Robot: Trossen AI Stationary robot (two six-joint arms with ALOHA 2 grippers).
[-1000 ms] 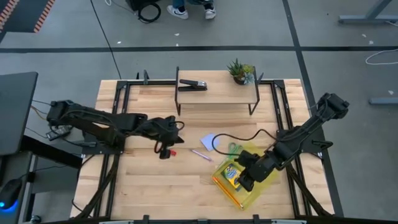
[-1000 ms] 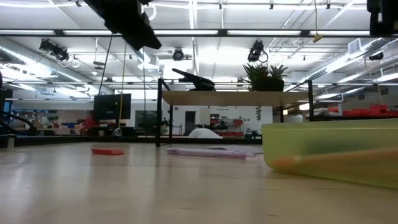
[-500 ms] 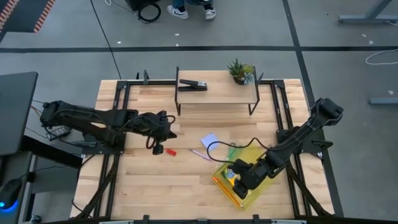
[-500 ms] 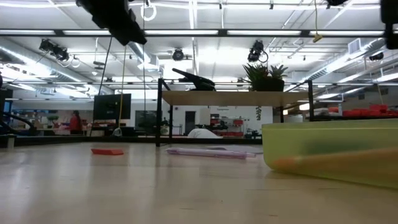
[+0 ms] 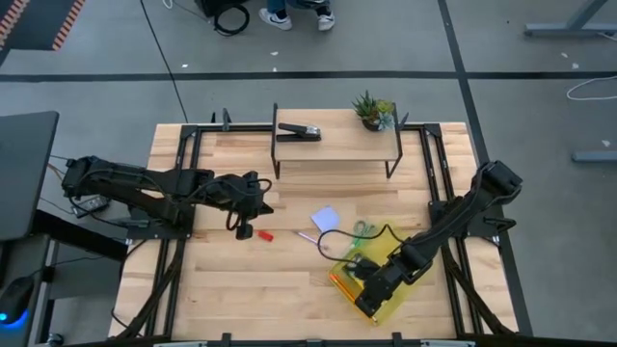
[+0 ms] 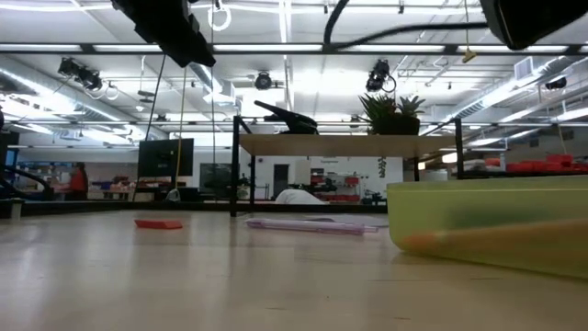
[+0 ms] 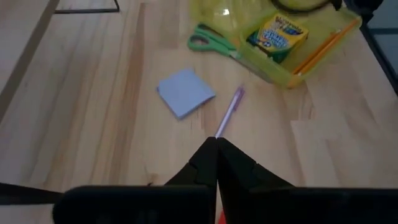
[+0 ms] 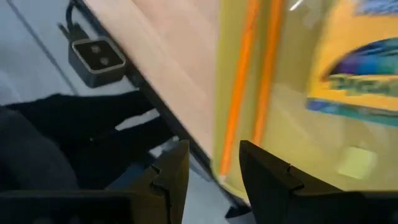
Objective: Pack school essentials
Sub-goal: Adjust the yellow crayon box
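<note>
Presently, the right hand (image 5: 371, 289) is positioned low over the translucent yellow-green bin (image 5: 405, 287) at the near right of the surface (image 5: 251, 289). Its fingers (image 8: 171, 171) are seen parted by a narrow gap, with nothing between them. Inside the bin, the crayon box (image 7: 277, 37) lies flat and two orange pencils rest along one wall; a pencil also shows through the bin wall in the low view (image 6: 496, 234). The green-handled scissors (image 7: 211, 42) lie just beside the bin on its inner side; whether they touch the bin wall cannot be told.

The left hand (image 5: 248, 220) is held above the surface left of centre, with its fingers (image 7: 205, 168) closed together and nothing gripped. The tiny red piece (image 5: 264, 234) lies on the wood just beside it. The pale blue notepad (image 5: 325, 218) rests flat near the middle of the surface, and the pink pencil (image 7: 229, 112) lies close beside it, between the notepad and the bin.

At the far edge, a raised shelf (image 5: 337, 146) carries a black stapler (image 5: 299, 131) and a small potted plant (image 5: 373, 110).
</note>
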